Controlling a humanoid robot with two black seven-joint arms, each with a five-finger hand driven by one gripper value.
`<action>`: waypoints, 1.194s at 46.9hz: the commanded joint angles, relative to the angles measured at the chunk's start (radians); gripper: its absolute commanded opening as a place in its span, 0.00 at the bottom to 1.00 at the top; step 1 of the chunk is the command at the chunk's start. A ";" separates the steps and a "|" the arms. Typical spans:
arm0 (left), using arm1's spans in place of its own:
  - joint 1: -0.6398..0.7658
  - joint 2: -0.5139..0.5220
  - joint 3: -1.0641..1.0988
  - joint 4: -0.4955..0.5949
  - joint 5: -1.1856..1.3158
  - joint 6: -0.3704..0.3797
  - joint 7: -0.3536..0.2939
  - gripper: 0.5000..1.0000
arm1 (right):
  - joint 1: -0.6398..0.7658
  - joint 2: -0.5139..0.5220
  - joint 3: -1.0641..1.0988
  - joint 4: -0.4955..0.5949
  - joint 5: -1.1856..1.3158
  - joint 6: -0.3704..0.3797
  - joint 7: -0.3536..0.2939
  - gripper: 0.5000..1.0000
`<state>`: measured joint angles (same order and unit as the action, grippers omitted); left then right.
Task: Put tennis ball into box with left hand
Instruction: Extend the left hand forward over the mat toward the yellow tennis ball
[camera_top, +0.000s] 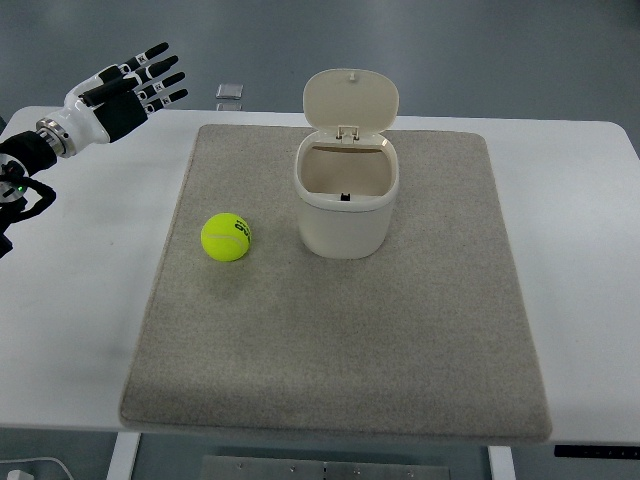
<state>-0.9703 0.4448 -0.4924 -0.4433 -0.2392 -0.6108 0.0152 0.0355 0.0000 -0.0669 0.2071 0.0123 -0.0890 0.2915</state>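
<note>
A: The left hand (125, 90) hangs over the tabletop's (80, 300) far left corner, fingers (160, 72) spread, holding nothing.

B: And the tennis ball (226, 237)?

A: Fuzzy yellow, sitting on the grey mat (340, 350) just left of the box (345, 200), nearer the camera and right of those fingers. It's round, so any approach works.

B: The box?

A: Smooth cream plastic, lid (350, 98) flipped up, mouth open. The right arm isn't showing.

We find no text we can read. The fuzzy yellow-green tennis ball (226, 237) carries a dark printed mark on its upper right side — too small and blurred for us to make out any letters. The cream plastic box with its hinged lid raised (347, 190) shows no label.
</note>
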 joint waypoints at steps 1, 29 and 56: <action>0.001 0.000 0.000 -0.002 0.001 0.000 0.000 0.99 | 0.001 0.000 -0.001 0.000 0.000 0.000 0.000 0.88; -0.013 0.012 0.029 0.008 0.037 0.000 -0.001 0.99 | 0.001 0.000 0.001 0.000 0.000 0.000 0.000 0.88; -0.034 0.060 0.034 -0.173 0.685 0.000 -0.265 0.98 | 0.000 0.000 -0.001 0.000 0.000 0.000 0.000 0.88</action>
<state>-1.0014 0.5048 -0.4579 -0.6146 0.3969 -0.6109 -0.2318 0.0365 0.0000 -0.0670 0.2071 0.0123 -0.0890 0.2915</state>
